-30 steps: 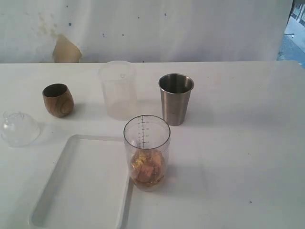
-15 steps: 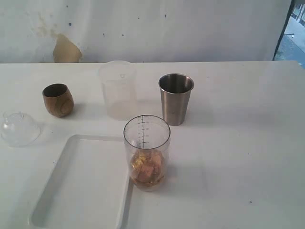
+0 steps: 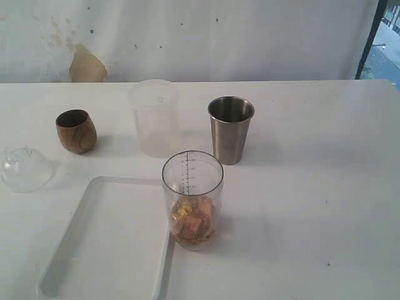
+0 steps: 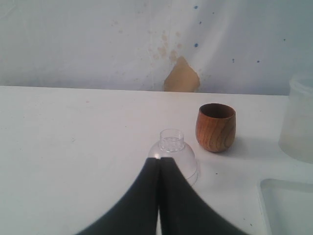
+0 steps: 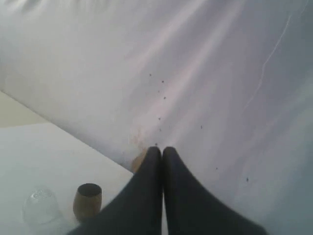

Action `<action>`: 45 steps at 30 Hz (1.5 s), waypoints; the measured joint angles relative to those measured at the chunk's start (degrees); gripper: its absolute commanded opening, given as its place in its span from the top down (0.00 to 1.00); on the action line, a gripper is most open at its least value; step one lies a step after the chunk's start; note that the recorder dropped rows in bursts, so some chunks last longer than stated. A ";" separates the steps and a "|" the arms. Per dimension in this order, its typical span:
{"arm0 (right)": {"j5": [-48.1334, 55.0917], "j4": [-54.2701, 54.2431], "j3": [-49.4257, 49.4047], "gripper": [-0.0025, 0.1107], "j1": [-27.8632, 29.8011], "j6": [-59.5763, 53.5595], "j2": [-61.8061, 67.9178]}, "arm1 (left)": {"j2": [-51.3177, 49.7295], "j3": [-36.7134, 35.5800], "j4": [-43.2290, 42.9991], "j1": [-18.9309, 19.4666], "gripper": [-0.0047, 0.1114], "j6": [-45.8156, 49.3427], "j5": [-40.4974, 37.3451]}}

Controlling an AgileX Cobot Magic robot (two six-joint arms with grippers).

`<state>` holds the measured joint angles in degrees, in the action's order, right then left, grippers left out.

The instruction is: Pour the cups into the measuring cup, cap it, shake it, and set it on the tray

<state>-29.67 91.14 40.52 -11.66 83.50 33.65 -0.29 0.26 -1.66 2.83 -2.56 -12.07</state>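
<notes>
Exterior: measuring cup (image 3: 192,199) upright on worktop (image 3: 312,187) just beside tray (image 3: 69,250) rim, brownish bits inside, wooden cup (image 3: 75,130) and steel tumbler (image 3: 230,129) standing behind; left wrist: left pincer (image 4: 159,160) clenched, empty, tips before clear domed lid (image 4: 172,147), contact unclear; right wrist: right pincer (image 5: 162,149) clenched, empty, against white backdrop (image 5: 220,73).

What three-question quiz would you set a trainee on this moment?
1. True or false: the measuring cup stands inside the tray.
2. Which lies just ahead of the left pincer? A steel tumbler, B clear domed lid, C frosted cup.
3. How many pincers are open?
Key: 1 false, it stands on the table beside the tray. 2 B. 3 none: the left and the right pincer are both shut.
</notes>
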 measured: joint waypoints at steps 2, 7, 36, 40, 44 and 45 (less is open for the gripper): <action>2.04 -2.22 -1.25 0.98 0.00 -0.29 -0.24 | 0.00 0.00 0.00 0.00 0.96 0.00 0.00; 8.25 -16.33 -3.84 0.98 0.00 -8.00 -1.90 | 0.00 0.00 0.00 0.00 0.96 0.00 0.00; 10.85 -92.67 -31.06 0.98 2.41 -98.04 -22.18 | 0.00 0.00 0.00 0.00 0.96 0.00 0.00; 10.52 -92.67 -34.65 0.98 2.41 -96.99 -22.18 | 0.00 0.00 0.00 0.00 0.96 0.00 0.00; 8.01 -93.60 -39.02 0.98 2.41 -96.35 -22.18 | 0.00 0.00 0.00 0.00 0.96 0.00 0.00; 7.12 -94.48 -39.78 0.98 2.41 -96.22 -22.18 | 0.00 0.00 0.00 0.00 0.96 0.00 0.00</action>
<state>-22.55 -3.34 0.74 -9.25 -12.72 11.47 -0.29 0.26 -1.66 2.83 -2.56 -12.07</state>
